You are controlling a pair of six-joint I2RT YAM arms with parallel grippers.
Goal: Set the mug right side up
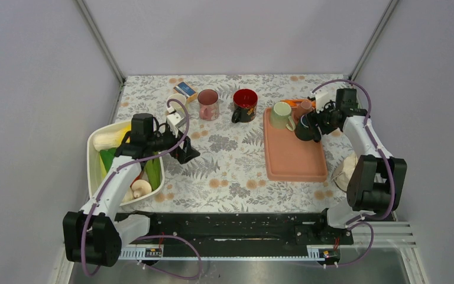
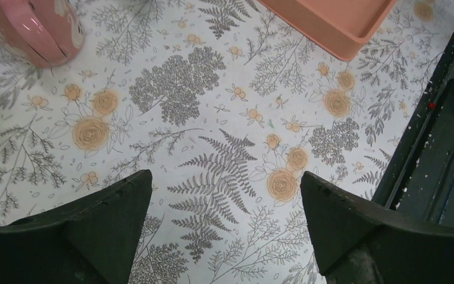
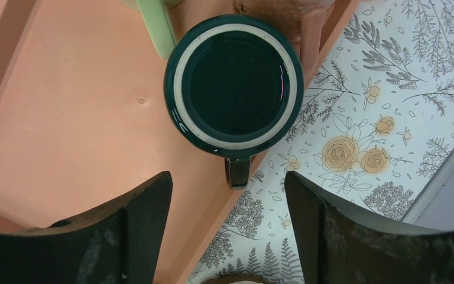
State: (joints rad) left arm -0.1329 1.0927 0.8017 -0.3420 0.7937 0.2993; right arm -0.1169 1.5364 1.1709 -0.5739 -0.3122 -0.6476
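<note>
Mug (image 3: 234,89) stands on the tray (image 3: 65,118) at its right rim, apparently base-up, with its handle toward the right pincer (image 3: 227,180). That pincer's jaws are apart and grasp nothing. Left pincer (image 2: 224,177) hangs released over the tabletop (image 2: 177,89).

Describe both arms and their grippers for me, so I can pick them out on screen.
Both arms have white links with black joints and bases: left arm, right arm. A purple cable runs along each. The left gripper and right gripper are black, with broad wedge-shaped fingers, scuffed pale along the edges.
</note>
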